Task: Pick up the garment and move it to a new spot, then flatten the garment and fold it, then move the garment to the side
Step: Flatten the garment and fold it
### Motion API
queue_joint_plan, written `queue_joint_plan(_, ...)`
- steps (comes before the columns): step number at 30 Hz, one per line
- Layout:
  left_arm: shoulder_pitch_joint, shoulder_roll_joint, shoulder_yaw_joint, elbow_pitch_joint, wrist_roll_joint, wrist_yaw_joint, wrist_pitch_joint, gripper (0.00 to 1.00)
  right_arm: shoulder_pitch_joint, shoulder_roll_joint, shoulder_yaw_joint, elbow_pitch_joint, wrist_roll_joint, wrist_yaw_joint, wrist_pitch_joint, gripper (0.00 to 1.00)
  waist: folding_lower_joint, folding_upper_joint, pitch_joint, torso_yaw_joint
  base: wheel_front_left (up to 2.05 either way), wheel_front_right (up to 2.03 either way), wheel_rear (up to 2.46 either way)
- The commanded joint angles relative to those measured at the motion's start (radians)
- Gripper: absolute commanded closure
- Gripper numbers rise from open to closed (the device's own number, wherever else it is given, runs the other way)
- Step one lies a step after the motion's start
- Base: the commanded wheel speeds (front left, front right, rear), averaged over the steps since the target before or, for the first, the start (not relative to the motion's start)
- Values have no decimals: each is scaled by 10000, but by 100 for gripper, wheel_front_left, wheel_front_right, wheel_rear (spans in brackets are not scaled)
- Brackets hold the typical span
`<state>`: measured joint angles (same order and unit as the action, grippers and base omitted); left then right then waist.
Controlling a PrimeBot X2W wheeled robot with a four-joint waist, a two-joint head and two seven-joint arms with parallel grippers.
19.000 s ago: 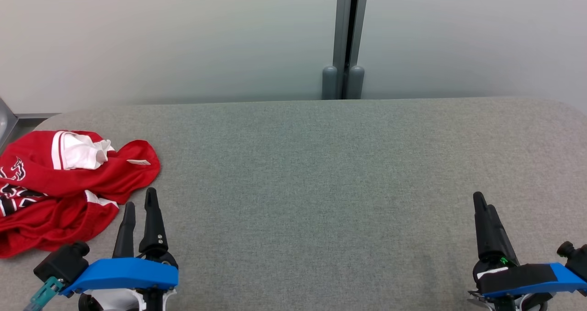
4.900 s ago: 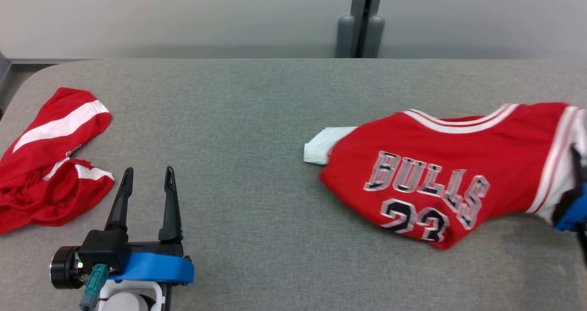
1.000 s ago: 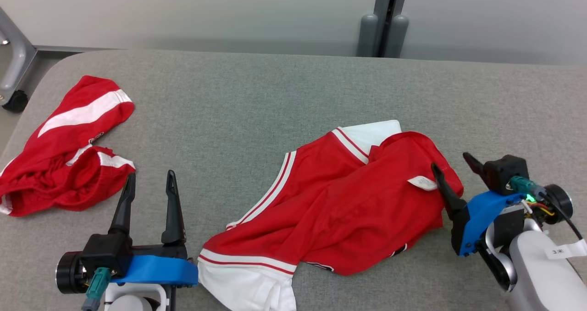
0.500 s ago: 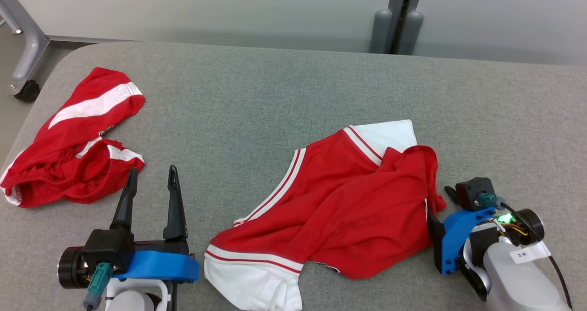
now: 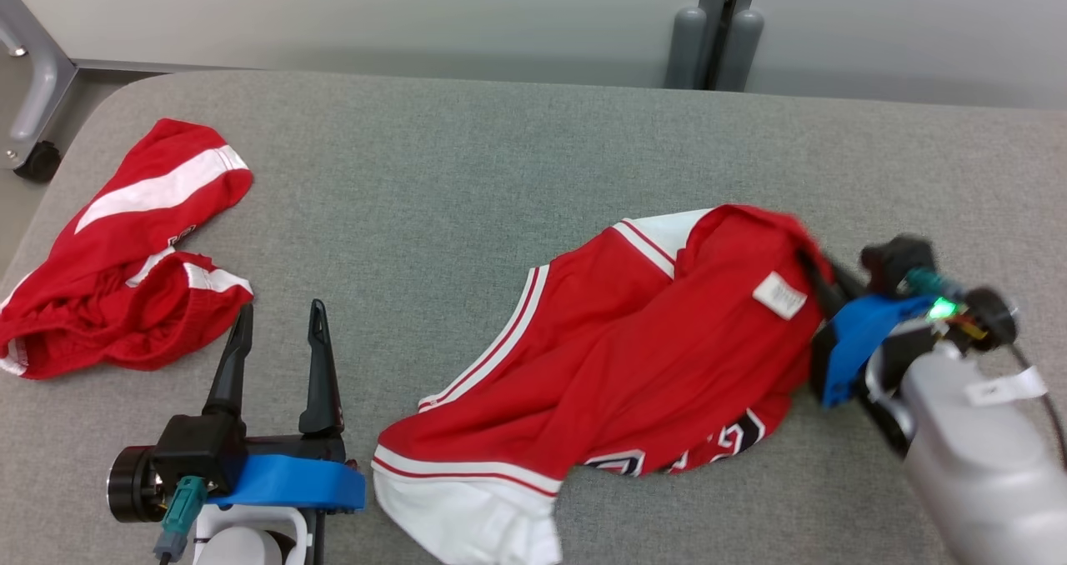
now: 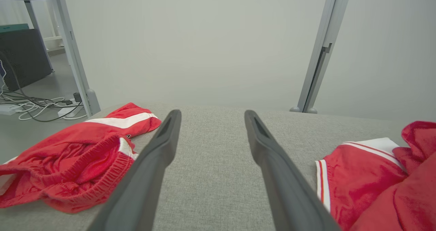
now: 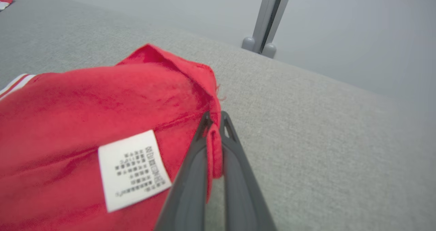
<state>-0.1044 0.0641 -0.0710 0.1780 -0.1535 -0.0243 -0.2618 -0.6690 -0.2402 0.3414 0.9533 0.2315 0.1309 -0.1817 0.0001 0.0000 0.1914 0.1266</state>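
The jersey (image 5: 650, 357) was laid across the table (image 5: 467, 173), its raised right edge clamped in the right gripper's (image 7: 214, 117) clenched jaws, while the left gripper (image 5: 280, 308) was held spread and empty at its left.

One grey cloth-covered table (image 5: 467, 173) bears two red fabric garments with white trim: a crumpled jersey (image 5: 633, 365) toward its right end and what appear to be shorts (image 5: 125, 248) at its left end. One white care label (image 5: 779, 295) shows on the jersey. Two dark-fingered grippers stand over the table: left gripper (image 5: 280, 308), right gripper (image 7: 214, 117).
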Motion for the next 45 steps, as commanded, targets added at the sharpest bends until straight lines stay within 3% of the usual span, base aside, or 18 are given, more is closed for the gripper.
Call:
queue_joint_plan(1,-134,0,29,-21,66,-24,-47,0,-322,-207,-92,79,41,-2,-77,100,-1,0,43,21,0,0,0)
queue_joint_plan(11,-214,-55,-23,56,43,-7,-47,0,-2095,-1042,-844,659,-39,-1,-513,100,-1,0,129,88,0,0,0)
queue_joint_plan(22,146,-90,96,220,-9,-12,-47,0,-195,-490,-136,529,316,-2,-787,100,-1,0,-473,-623,0,0,0)
queue_joint_plan(27,307,-93,170,272,12,-54,-47,0,1080,-430,19,-725,1033,-1,-839,100,-1,0,-756,-1093,0,0,0)
queue_joint_plan(33,504,-102,203,285,15,-79,-47,0,3184,-674,-24,-3111,1494,-1,-843,100,-1,0,-1002,-1513,0,0,0)
queue_joint_plan(42,598,-107,230,325,-15,-101,-47,0,6933,-299,-871,-7057,968,-1,38,100,-1,0,-1008,-1870,0,0,0)
queue_joint_plan(45,569,-109,225,365,-12,-111,-47,0,7675,-156,-1007,-7729,812,-1,410,100,-1,0,-1015,-1896,0,0,0)
